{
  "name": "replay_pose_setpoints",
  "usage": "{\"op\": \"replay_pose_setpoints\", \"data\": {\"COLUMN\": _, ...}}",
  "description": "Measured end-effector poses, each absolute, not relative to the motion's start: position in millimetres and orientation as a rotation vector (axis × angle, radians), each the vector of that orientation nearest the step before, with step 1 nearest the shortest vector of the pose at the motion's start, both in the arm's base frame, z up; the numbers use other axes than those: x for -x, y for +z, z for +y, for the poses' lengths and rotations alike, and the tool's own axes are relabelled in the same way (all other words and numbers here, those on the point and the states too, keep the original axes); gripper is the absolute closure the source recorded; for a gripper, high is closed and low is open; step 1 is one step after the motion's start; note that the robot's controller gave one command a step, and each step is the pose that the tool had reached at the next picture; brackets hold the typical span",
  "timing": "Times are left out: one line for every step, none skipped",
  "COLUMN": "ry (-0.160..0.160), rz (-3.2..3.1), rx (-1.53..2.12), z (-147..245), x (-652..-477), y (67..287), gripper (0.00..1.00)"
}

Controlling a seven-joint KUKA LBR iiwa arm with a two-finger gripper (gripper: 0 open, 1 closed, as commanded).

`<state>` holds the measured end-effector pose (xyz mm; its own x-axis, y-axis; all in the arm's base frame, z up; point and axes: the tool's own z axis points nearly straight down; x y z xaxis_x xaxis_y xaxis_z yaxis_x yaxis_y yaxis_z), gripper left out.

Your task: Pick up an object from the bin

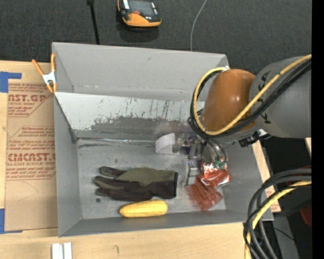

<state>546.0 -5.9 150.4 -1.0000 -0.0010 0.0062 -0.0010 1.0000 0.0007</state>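
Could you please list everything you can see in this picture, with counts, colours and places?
bin: 1, grey metal, centre of view.
glove: 1, dark brown and olive, flat on the bin floor, lower left, fingers pointing left.
corn cob: 1, yellow, just below the glove by the near wall.
red packet: 1, red, crinkled, lower right of the bin floor.
white thing: 1, whitish, mid-bin by the back slope; kind unclear.
handheld device: 1, orange and black, outside the bin at the top edge.
arm: 1, grey with orange cover and yellow-black cables, entering from the right.
end effector: 1, metallic, between the glove's cuff and the red packet.
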Motion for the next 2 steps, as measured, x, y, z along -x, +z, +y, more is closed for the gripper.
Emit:
{"op": "replay_pose_setpoints", "data": {"ry": -0.001, "rz": -3.143, "rx": -0.002, "z": -5.9, "x": -547.7, "y": 155.0, "gripper": 0.0}}
{"op": "replay_pose_setpoints", "data": {"ry": 0.0, "rz": -3.156, "rx": -0.005, "z": -1.1, "x": -550.5, "y": 138.3, "gripper": 0.0}}
